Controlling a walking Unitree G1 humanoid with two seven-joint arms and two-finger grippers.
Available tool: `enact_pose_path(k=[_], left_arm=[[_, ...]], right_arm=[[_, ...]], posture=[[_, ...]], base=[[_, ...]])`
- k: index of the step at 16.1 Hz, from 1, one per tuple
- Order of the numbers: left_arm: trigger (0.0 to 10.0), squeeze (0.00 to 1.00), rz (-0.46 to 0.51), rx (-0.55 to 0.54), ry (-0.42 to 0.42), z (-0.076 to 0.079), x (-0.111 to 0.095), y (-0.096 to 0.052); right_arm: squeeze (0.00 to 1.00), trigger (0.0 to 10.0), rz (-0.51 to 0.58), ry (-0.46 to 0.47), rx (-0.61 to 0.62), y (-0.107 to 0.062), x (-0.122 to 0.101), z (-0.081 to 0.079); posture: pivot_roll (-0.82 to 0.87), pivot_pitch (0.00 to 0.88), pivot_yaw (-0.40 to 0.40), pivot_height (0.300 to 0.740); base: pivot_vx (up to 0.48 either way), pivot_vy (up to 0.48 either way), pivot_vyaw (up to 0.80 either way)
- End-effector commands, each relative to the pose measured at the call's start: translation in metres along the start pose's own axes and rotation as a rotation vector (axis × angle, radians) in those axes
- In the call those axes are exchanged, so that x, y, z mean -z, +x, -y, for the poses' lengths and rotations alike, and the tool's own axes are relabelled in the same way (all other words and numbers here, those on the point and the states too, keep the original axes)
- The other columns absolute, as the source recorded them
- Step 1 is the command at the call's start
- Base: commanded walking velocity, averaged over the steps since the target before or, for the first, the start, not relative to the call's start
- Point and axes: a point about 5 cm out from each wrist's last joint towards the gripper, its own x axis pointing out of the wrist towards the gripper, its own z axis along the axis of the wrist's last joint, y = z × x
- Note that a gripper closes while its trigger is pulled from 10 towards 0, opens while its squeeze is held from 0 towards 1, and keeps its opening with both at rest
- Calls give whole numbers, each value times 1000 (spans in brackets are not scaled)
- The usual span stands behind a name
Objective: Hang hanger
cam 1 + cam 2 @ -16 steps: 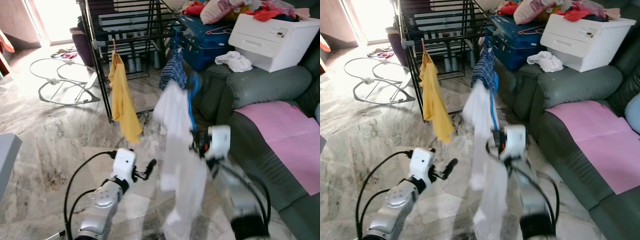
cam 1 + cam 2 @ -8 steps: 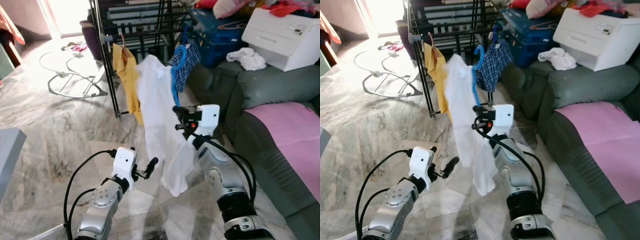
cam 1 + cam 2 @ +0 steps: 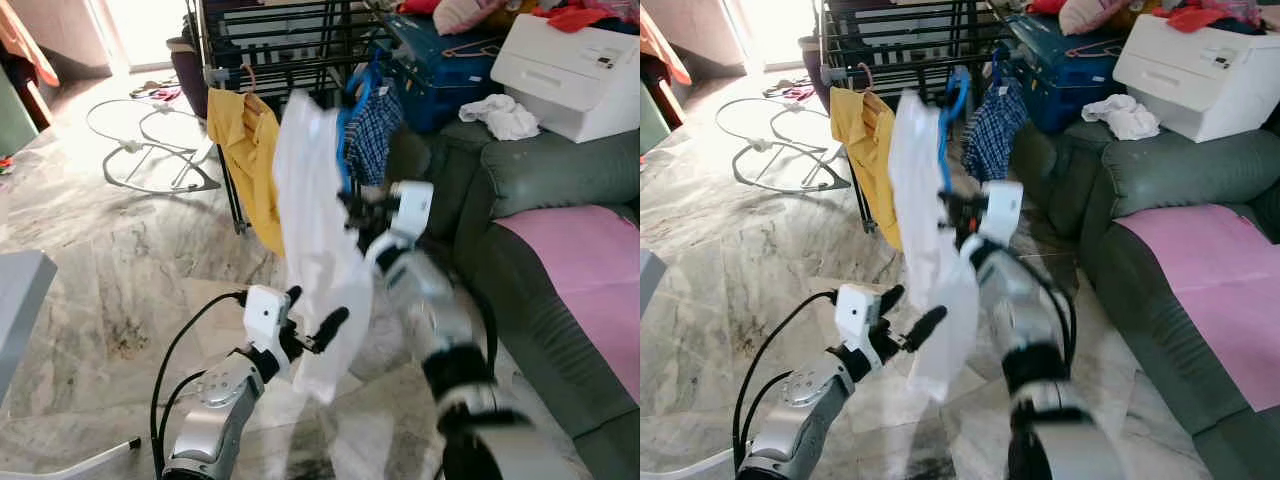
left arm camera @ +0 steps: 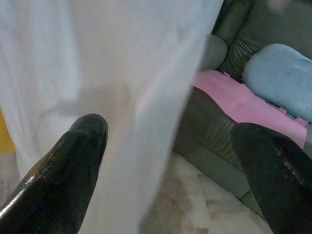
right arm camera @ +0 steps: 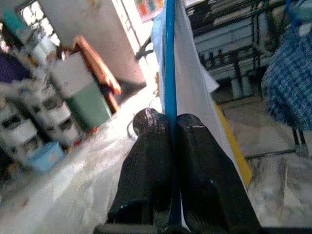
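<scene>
A blue hanger (image 3: 952,100) carries a long white garment (image 3: 315,230). My right gripper (image 5: 171,122) is shut on the hanger's blue stem and holds it up in front of the black drying rack (image 3: 280,50). The hanger's hook is close to the rack's front rail, between a yellow shirt (image 3: 245,150) and a blue plaid garment (image 3: 372,125) that hang there. My left gripper (image 3: 318,310) is open beside the lower part of the white garment; the cloth hangs just ahead of its fingertips (image 4: 87,131).
A grey sofa (image 3: 540,180) with a pink mat (image 3: 585,250) stands to the right, piled with a white printer (image 3: 575,60), a blue case (image 3: 440,70) and loose clothes. A wire frame (image 3: 140,150) lies on the marble floor at the left.
My right arm has lifted the hanger and white garment higher and closer to the rack. My left gripper has risen towards the garment's lower part.
</scene>
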Motion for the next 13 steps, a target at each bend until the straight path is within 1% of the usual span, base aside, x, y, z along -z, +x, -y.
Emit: enact_pose_path(k=[1, 2, 3, 5, 6, 7, 8, 9, 10, 12, 13], left_arm=[[10000, 0, 19, 30, 17, 3, -9, 7], [10000, 0, 16, 36, 24, 4, -7, 10], [10000, 0, 5, 33, 50, 4, -3, 14], [10000, 0, 4, 19, 51, 1, -1, 20], [10000, 0, 16, 0, 58, -2, -4, 24], [10000, 0, 37, -26, 56, -6, -10, 30], [10000, 0, 45, -35, 65, -8, -12, 33], [10000, 0, 49, -57, 80, -12, -14, 34], [10000, 0, 52, -92, 99, -16, -14, 34], [10000, 0, 51, -146, 124, -24, -11, 34], [10000, 0, 41, -153, 119, -25, -8, 33]], right_arm=[[0, 10000, 69, 11, -3, 11, -18, -8], [0, 10000, 54, 26, 7, 17, -21, -12], [0, 10000, 38, 77, -35, 23, -26, -24], [0, 10000, 50, 110, -80, 29, -37, -38], [0, 10000, 44, 129, -75, 29, -40, -41], [0, 10000, 13, 163, -38, 29, -40, -39], [0, 10000, 2, 198, -20, 27, -38, -36], [0, 10000, -33, 275, -5, 22, -34, -33], [0, 10000, -54, 300, -6, 18, -33, -31], [0, 10000, -99, 318, -16, 9, -32, -31], [0, 10000, -114, 345, -31, 6, -33, -33]], posture=[[-174, 31, 11, 740], [-171, 29, 2, 740], [-170, 25, -3, 740], [-184, 14, -11, 740], [-194, 6, -12, 740], [-208, 0, -13, 740], [-213, 0, -16, 740], [-221, 0, -17, 740], [-224, 0, -16, 740], [-230, 4, -16, 740], [-233, 5, -16, 740]], base=[[0, 0, 0], [0, 0, 0], [0, 0, 0], [0, 0, 0], [0, 0, 0], [0, 0, 0], [0, 0, 0], [0, 0, 0], [0, 0, 0], [0, 0, 0], [0, 0, 0]])
